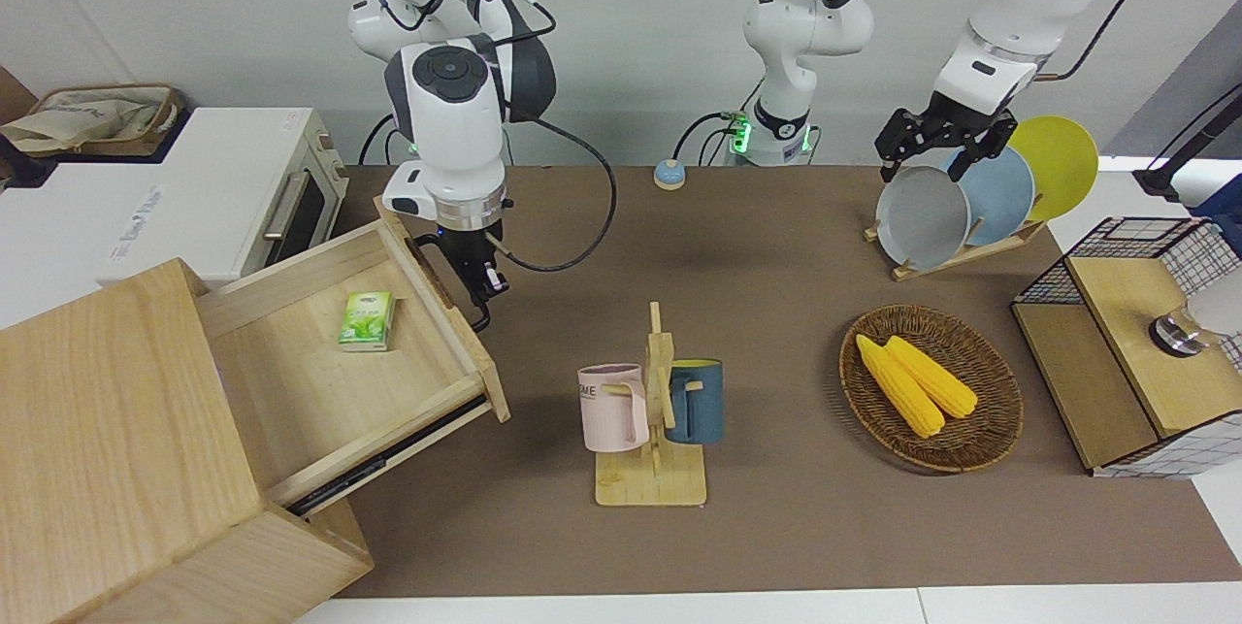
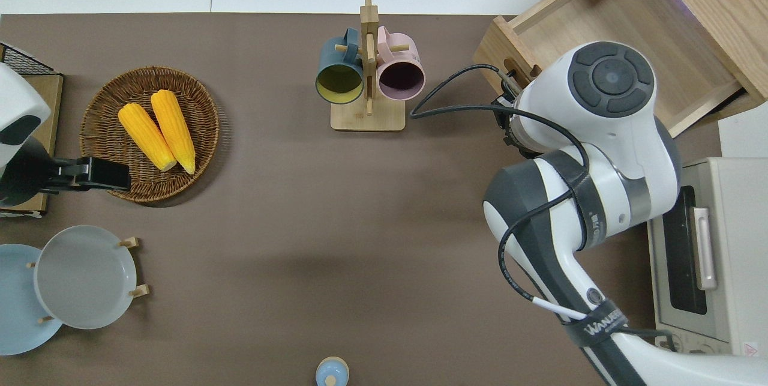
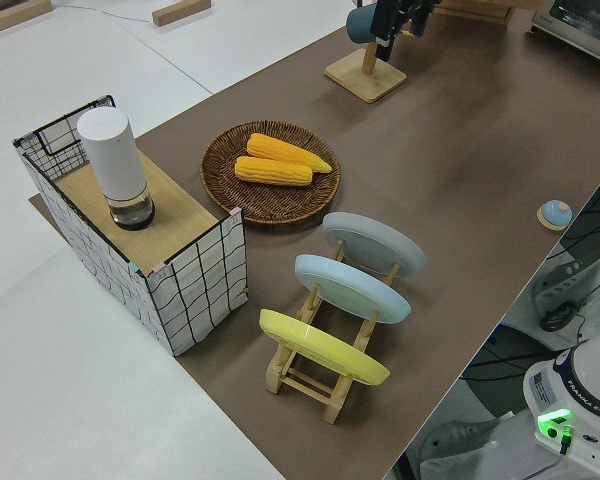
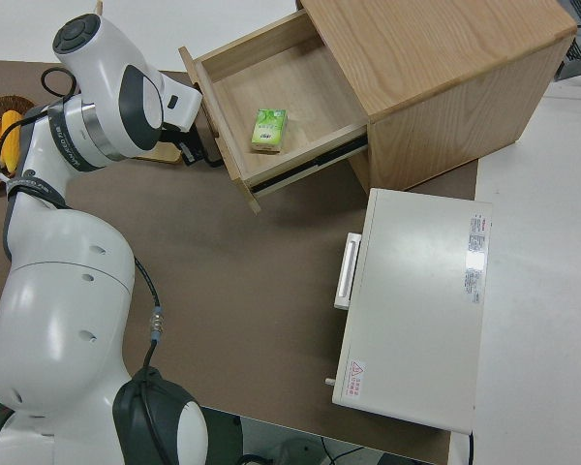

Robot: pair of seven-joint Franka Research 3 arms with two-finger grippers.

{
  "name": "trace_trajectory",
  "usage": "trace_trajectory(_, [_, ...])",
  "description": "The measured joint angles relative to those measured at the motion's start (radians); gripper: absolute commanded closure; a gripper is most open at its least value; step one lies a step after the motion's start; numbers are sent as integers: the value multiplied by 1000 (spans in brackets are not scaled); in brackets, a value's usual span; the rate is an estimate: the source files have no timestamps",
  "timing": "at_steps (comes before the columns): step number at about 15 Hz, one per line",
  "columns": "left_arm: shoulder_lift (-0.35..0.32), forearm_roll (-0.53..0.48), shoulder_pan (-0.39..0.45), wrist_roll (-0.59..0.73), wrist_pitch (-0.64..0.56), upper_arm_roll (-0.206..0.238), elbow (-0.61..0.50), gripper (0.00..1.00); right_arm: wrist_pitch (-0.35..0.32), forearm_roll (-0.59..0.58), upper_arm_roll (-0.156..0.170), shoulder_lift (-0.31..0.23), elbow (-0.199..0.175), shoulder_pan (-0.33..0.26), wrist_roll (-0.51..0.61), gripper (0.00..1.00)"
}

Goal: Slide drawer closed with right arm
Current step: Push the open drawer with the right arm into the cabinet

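— Wood all over! What is that big box at the corner of the counter [image 1: 776,527]?

— It is a cabinet [image 1: 107,410]. It sits at the right arm's end, at the corner far from the robots. Its drawer [image 1: 408,401] sticks out over the counter, about halfway open. It points slantwise toward the middle.

— Why is the right arm [image 1: 446,110] bent over it?

— It wants to push the drawer shut. So its right hand [image 1: 480,279] hangs low, right at the drawer's front board, next to the black handle [image 1: 482,316]. That is a good spot, because a push there goes straight along the way the drawer slides.

— Is the hand holding the handle?

— I cannot tell. It is very close to the handle, and it is closed, but I cannot see if it is clamped on it.

— What is the little green thing?

— A small green packet [image 1: 367,321]. It lies flat on the drawer's floor, near the middle, so I think it just rides along inside.

— Could something go wrong?

— Maybe. The drawer sits at a slant, so the push has to go slantwise too. A crooked push could jam it or nudge the whole cabinet.

— Is the white oven [image 1: 243,197] in the way?

— No. It stands beside the cabinet, nearer the robots' edge, and the drawer slides past it.

— And the mug rack [image 1: 652,410]?

— It stands apart, near the middle.

— What about the other arm?

— The left arm is parked.
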Motion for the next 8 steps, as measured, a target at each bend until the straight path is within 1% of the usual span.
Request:
trace_trajectory(3, [0, 0, 0, 0, 0, 0, 0, 5, 0, -9, 0, 24, 33, -27, -1, 1000])
trace_trajectory(5, [0, 0, 0, 0, 0, 0, 0, 2, 0, -18, -1, 41, 56, -53, -28, 1000])
trace_trajectory(8, [0, 0, 0, 0, 0, 0, 0, 2, 0, -20, -1, 54, 67, -85, -83, 1000])
